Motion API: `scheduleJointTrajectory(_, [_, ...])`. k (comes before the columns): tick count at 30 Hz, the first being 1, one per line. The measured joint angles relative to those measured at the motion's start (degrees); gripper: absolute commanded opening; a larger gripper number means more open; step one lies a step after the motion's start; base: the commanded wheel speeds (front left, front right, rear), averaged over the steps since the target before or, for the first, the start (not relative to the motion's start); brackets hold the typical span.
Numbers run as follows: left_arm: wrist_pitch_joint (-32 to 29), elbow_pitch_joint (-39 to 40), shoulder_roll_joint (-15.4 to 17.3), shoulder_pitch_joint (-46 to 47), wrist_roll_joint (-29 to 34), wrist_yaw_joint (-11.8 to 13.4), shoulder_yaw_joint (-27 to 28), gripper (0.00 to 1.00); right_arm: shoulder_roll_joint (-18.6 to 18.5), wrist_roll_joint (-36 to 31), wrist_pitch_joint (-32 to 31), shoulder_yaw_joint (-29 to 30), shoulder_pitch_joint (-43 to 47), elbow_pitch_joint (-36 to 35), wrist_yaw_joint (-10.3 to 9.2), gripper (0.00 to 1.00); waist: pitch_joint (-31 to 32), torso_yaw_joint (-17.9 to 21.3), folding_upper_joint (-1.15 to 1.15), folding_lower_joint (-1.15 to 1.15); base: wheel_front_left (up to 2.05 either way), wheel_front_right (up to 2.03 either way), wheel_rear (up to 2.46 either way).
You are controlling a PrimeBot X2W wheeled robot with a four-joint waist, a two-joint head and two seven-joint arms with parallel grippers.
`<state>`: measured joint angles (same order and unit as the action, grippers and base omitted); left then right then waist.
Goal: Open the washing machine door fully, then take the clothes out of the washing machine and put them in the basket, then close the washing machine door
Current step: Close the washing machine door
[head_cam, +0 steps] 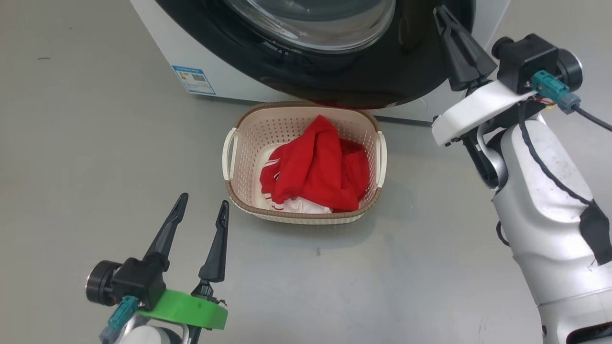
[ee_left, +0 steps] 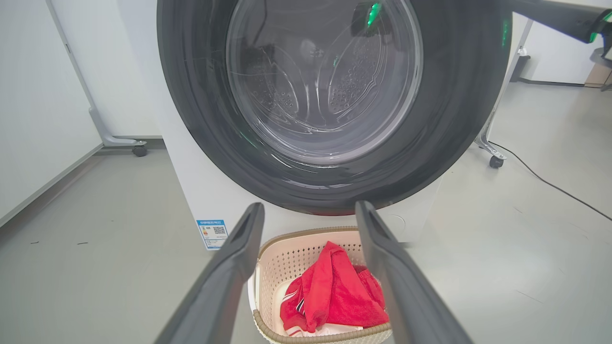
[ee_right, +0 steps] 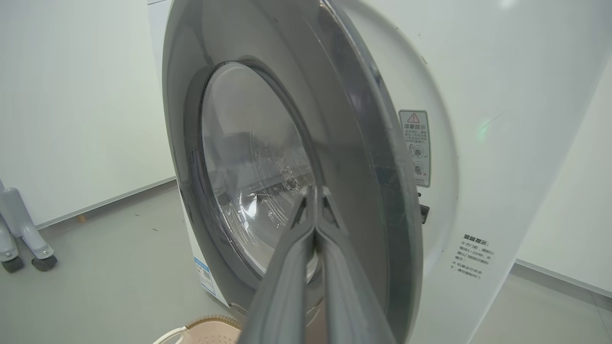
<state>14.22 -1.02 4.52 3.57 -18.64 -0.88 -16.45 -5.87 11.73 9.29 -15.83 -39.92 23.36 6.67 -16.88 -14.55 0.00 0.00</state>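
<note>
Head view: grey floor [head_cam: 71, 143] bears the basket [head_cam: 248, 157] before the washing machine [head_cam: 224, 83] — left jaws spread, right jaws clenched.

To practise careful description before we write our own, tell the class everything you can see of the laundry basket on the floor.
The basket is small, cream and plastic-looking, with perforated walls, a brown woven-look rim and a white handle on each side. It stands upright on the grey floor, just in front of the washing machine, below the black door and apart from it. Red and white clothes lie inside. The open left gripper hangs near its front left corner, not touching.
</note>
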Motion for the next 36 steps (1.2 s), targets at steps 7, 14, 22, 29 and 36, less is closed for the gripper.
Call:
scheduleJointTrajectory(7, [0.0,-0.7,-0.5,1.6,0.0,0.0,-0.3,1.00,-1.5,0.0,-0.7,-0.2,-5.6,3.9,0.30,0.00,-2.5,-1.8,0.00,0.00,0.00,0.00,0.00])
scheduleJointTrajectory(14, [0.1,-2.0,-1.3,2.5,-0.5,-0.6,-0.4,1.00,-2.0,0.4,-0.7,-0.6,-10.4,8.2,0.32,0.00,-4.8,-3.0,0.00,0.00,0.00,0.00,0.00])
scheduleJointTrajectory(22, [0.1,-2.4,-1.6,4.4,-0.5,-1.5,-1.7,1.00,-2.5,2.3,-0.7,0.7,-14.9,12.2,0.33,0.00,-6.4,-3.9,0.00,0.00,0.00,0.00,0.00])
scheduleJointTrajectory(29, [0.1,-2.3,-1.9,5.9,-0.5,-1.9,-2.3,1.00,-4.2,2.3,-0.7,2.2,-19.1,15.6,0.77,0.00,-7.5,-5.3,0.00,0.00,0.00,0.00,0.00])
scheduleJointTrajectory(36, [0.1,-2.4,-2.0,6.4,-0.5,-2.0,-2.6,1.00,-5.9,2.4,-0.3,4.1,-22.7,19.0,0.23,0.00,-8.1,-6.9,0.00,0.00,0.00,0.00,0.00])
